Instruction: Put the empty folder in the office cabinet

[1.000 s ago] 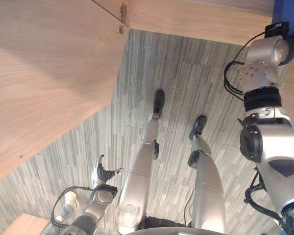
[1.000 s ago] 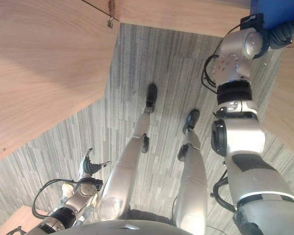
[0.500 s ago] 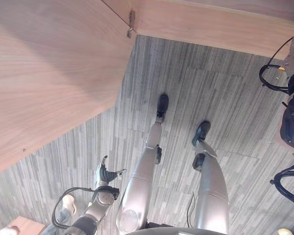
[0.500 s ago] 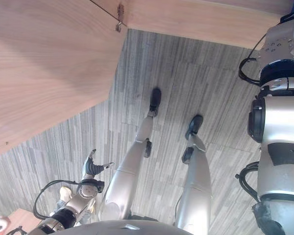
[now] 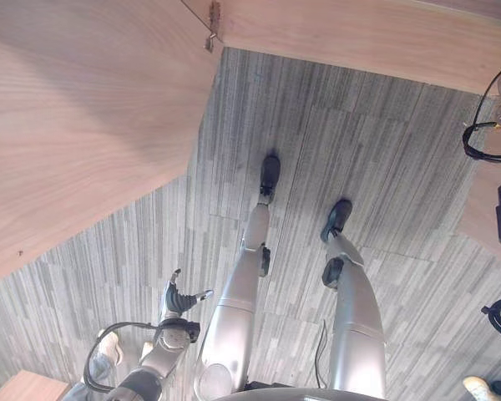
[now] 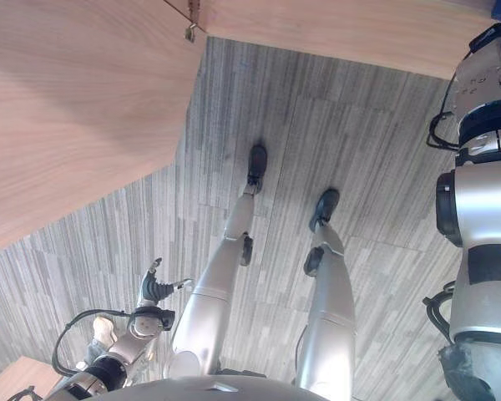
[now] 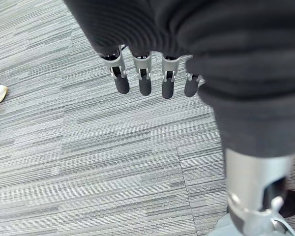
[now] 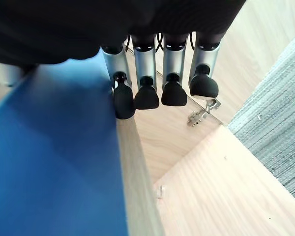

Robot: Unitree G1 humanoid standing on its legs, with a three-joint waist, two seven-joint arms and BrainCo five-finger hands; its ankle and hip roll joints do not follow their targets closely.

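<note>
The right hand (image 8: 157, 93) is seen in its wrist view with the fingers (image 8: 146, 97) curled down at the top edge of the blue folder (image 8: 49, 162). The thumb is hidden, so whether the folder is really clamped cannot be told. The folder lies directly under the fingers and close against a wooden panel of the cabinet (image 8: 221, 196); it is judged that the folder is kept upright so that it can be slid in beside this panel like a book. A metal hinge (image 8: 199, 115) is seen on the cabinet just beyond the fingertips. The left hand (image 5: 177, 296) is hung low over the carpet floor (image 5: 359, 125), well apart from the cabinet, with fingers relaxed and spread and nothing in it, probably because it is not needed.
</note>
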